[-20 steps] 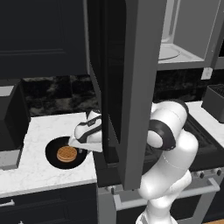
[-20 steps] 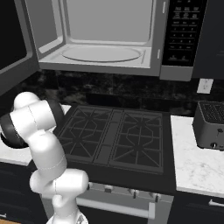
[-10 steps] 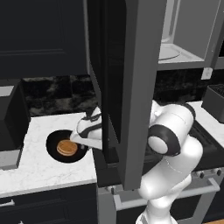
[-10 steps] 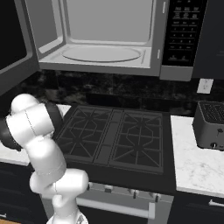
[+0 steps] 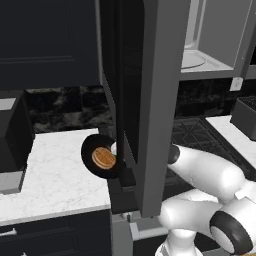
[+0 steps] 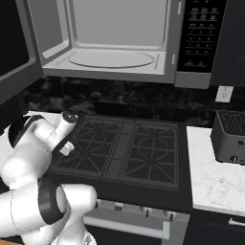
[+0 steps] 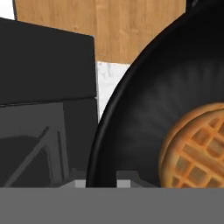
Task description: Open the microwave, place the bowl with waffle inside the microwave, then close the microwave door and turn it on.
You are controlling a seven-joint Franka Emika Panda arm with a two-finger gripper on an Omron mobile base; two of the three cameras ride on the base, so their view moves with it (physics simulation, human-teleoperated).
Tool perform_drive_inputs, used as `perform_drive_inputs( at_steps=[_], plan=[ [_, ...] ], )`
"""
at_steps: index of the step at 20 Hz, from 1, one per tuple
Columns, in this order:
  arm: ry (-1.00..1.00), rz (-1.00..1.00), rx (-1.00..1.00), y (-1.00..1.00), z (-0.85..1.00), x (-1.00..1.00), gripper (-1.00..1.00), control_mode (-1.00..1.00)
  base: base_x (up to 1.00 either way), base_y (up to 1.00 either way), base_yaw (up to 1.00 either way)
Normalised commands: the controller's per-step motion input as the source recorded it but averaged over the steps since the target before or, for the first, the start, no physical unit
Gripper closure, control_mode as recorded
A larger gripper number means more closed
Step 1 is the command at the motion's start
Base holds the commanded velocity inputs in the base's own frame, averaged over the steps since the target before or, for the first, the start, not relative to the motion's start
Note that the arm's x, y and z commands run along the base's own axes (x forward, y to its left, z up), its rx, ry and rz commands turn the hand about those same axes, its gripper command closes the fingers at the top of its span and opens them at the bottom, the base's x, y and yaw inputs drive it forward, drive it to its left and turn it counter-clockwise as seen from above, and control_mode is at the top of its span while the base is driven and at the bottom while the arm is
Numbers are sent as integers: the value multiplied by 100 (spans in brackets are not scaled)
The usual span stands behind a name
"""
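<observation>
The black bowl (image 5: 91, 150) hangs tilted on its edge above the white counter, just left of the open microwave door (image 5: 155, 100), which I see edge-on. The golden waffle (image 5: 104, 158) lies inside it, its grid plain in the hand view (image 7: 197, 148). My gripper (image 7: 103, 183) is shut on the rim of the bowl (image 7: 131, 109); in the left base view the hand is mostly hidden behind the door. The microwave (image 6: 191, 43) stands open, its light grey cavity and round turntable (image 6: 111, 58) in sight.
A black stove (image 6: 124, 148) lies below the microwave, with a dark toaster (image 6: 232, 136) on the counter to its right. A dark box (image 5: 12, 140) sits at the left end of the white marble counter (image 5: 55, 175). Dark cupboards (image 5: 50, 45) hang above.
The bowl with the waffle has come up off the counter, moved right toward the door and tipped onto its edge. The arm has swung lower and forward.
</observation>
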Motion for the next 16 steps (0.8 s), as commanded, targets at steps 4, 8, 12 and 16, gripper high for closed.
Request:
perform_drive_inputs(
  at_steps=[4, 8, 12, 16],
  plan=[
    [3, -32, -8, -100, 86, -4, 100, -100, 0, 0, 0],
    [-3, -21, -27, -100, 58, -10, 100, -100, 0, 0, 0],
    [-12, -5, -42, -100, 14, -39, 100, -100, 0, 0, 0],
    [-9, 1, -37, -100, 18, -56, 100, -100, 0, 0, 0]
  ],
)
